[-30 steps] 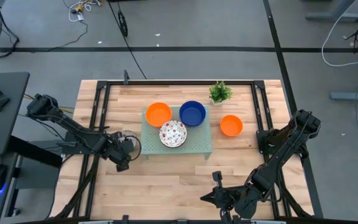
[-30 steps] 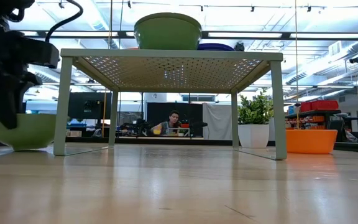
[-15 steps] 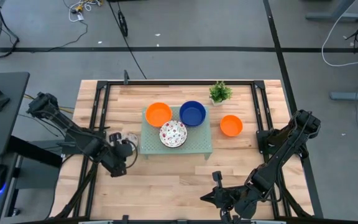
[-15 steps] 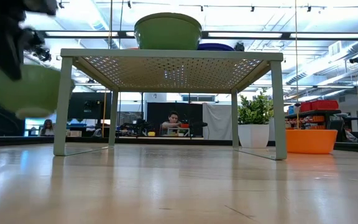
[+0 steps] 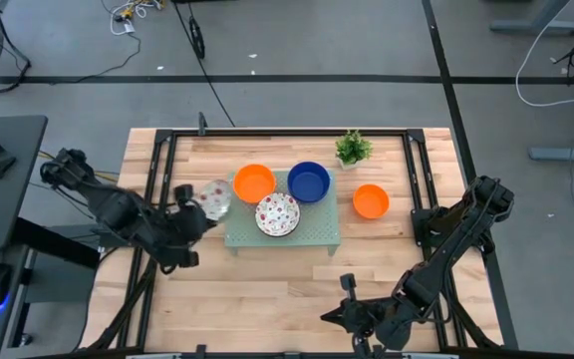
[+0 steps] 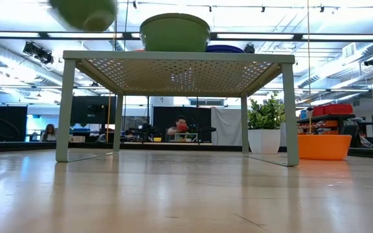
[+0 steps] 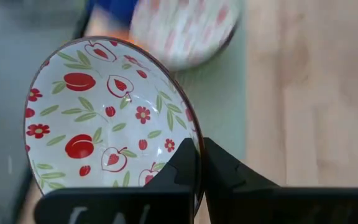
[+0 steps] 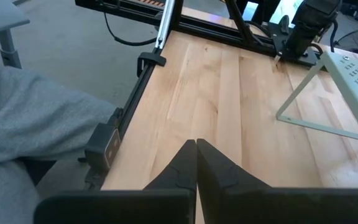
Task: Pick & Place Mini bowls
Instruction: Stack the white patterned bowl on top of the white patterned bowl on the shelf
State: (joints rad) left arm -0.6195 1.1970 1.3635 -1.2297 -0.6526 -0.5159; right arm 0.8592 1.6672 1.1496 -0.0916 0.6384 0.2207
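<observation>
Our left end effector (image 5: 195,204) is up in the air, off the desk (image 5: 277,289). It pinches the rim of a white bowl with red fruit pictures (image 7: 104,118), and its fingers (image 7: 219,171) are tight on the edge. In the high view this held bowl (image 5: 213,197) is blurry. It sits just past the end effector, right at the left edge of the pale green tray (image 5: 322,234). In the low view the bowl (image 6: 84,11) hangs high, above the level of the tray top (image 6: 173,57).

Farther from our left end effector, on the tray, there are three more bowls. The orange bowl (image 5: 254,183) comes first, with the second speckled bowl (image 5: 278,214) beside it, and the dark blue bowl (image 5: 309,181) is behind those. Another orange bowl (image 5: 371,201) sits on the desk past the far side of the tray. A small green plant (image 5: 353,149) stands near that bowl.

Our right end effector (image 5: 352,317) waits up in the air at the front edge of the desk, well apart from all the bowls. In its own wrist view its fingers (image 8: 213,165) touch each other, closed on nothing.
</observation>
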